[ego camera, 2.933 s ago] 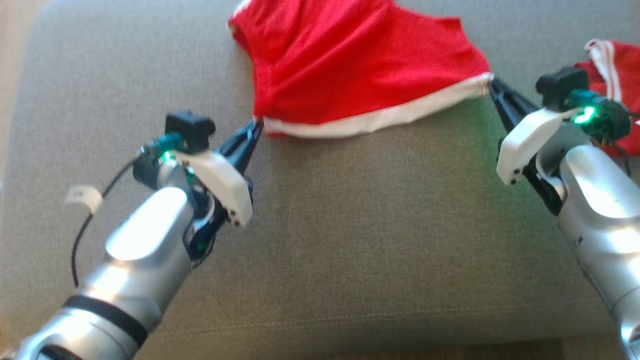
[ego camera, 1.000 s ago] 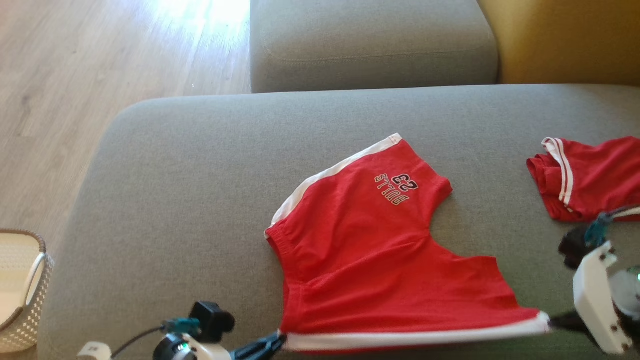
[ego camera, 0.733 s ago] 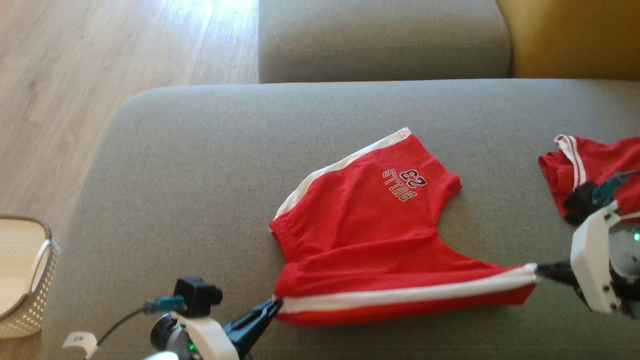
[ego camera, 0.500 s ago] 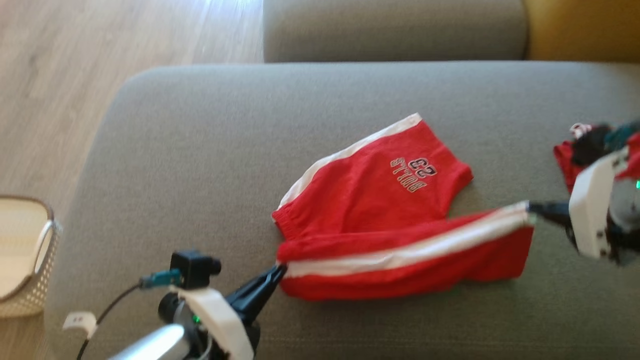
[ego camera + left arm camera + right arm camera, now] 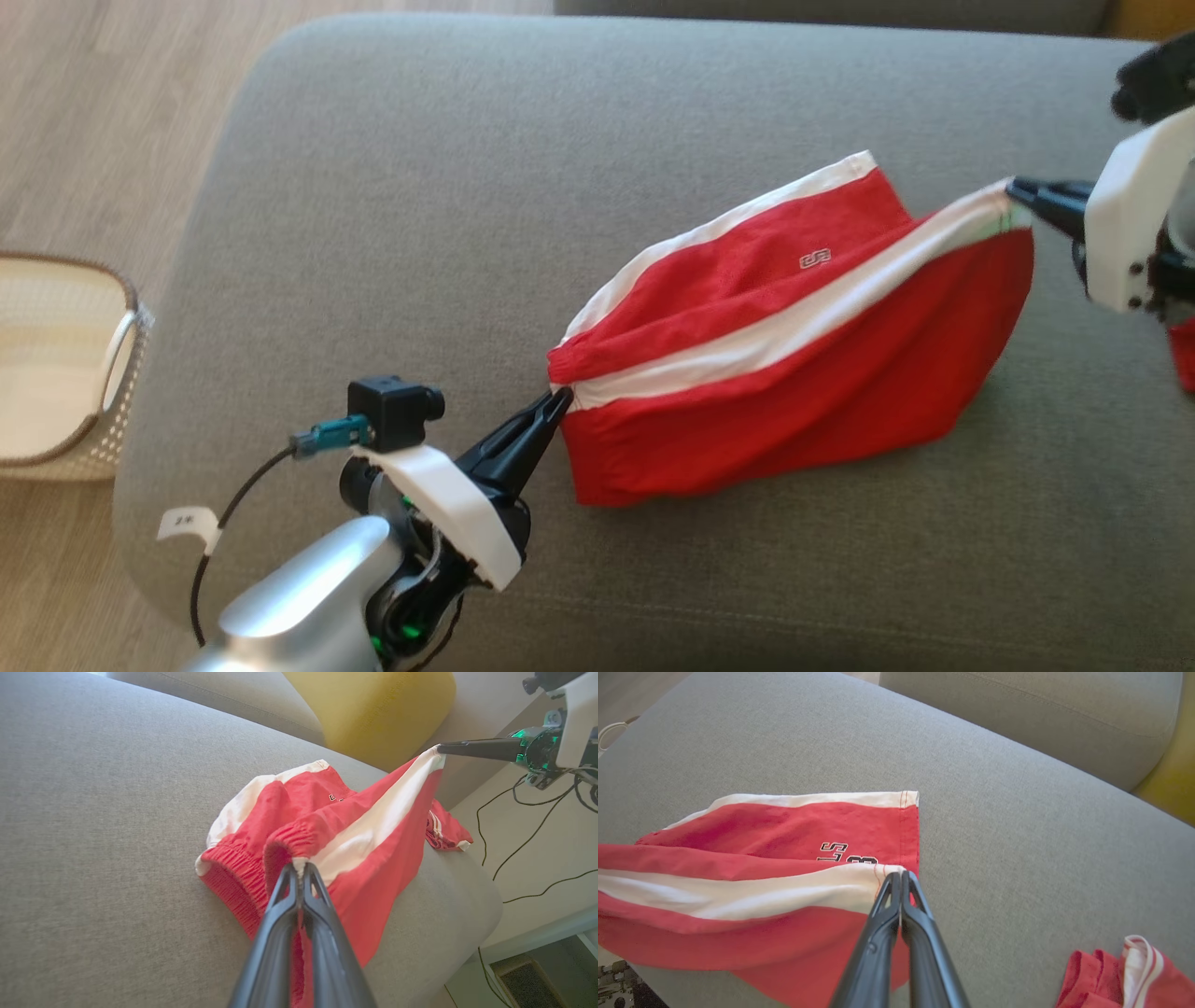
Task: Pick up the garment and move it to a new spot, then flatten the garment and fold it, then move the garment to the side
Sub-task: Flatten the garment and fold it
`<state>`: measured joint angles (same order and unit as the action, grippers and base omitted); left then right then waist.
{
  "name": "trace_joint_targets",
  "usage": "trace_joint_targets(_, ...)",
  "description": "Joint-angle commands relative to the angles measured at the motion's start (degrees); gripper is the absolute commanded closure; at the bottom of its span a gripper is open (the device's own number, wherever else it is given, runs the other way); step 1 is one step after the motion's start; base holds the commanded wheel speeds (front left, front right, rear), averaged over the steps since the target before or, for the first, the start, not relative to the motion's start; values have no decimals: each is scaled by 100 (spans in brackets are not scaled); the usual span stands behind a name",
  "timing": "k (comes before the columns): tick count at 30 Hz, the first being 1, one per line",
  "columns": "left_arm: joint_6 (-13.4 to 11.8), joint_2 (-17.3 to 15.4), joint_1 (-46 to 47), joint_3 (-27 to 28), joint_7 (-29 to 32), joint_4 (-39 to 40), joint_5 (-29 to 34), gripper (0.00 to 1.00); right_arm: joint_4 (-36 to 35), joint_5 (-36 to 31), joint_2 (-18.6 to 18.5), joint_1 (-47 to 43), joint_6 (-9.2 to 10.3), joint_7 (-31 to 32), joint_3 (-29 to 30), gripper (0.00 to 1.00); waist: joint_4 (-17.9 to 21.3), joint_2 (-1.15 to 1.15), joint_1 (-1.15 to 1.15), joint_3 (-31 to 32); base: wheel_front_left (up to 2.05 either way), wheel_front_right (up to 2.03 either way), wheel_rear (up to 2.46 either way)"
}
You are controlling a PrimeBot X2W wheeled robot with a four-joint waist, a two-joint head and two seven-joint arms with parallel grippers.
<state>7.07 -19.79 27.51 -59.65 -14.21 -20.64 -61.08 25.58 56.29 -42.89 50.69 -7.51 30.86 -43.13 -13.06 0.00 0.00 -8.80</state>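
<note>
Fold in progress. The shorts (image 5: 794, 373) sit on the right half of the sofa seat (image 5: 467, 187), about midway between its front and back edges. The far leg lies flat on the seat; the near leg is lifted as a flap.

The left gripper (image 5: 558, 399) is pinched tight on the waistband where the white side stripe meets it. The right gripper (image 5: 1013, 187) is pinched tight on the hem end of the same stripe. The stripe runs taut between them, and the right end is held higher.

To do this well, we judge:
- keep the stripe tight, with no sag in the middle
- bring the right end down level with the left
- lay the held stripe along the far stripe, near the seat's back edge
- lower both ends together, and let go only once the cloth rests flat

Against half a second ago, the flap has travelled further over the far leg. The print was fully exposed then; now only a scrap of it shows from the head camera. The camera has also tipped, so the seat's apparent shift is not a real move.

A second red garment (image 5: 1106, 975) lies by the seat's right edge, clear of the fold. A basket (image 5: 56, 364) stands on the floor off the left edge.
</note>
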Motion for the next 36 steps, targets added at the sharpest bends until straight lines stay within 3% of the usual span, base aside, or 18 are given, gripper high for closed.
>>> trace_joint_targets(1, 31, -52, 297, 262, -65, 67, 43, 100, -17, -100, -49, 193, 2, -124, 40, 100, -124, 0, 0, -146, 0, 0, 0)
trace_joint_targets(18, 41, 513, 598, 512, -78, -69, 303, 100, 1012, -450, 92, 1027, 2, -1071, -422, 100, -628, 0, 0, -829, 0, 0, 0)
trace_joint_targets(36, 41, 987, 631, 961, -78, -452, 665, 100, 1796, -303, 258, 1455, 2, -1652, -930, 100, -744, 0, 0, -1083, 0, 0, 0)
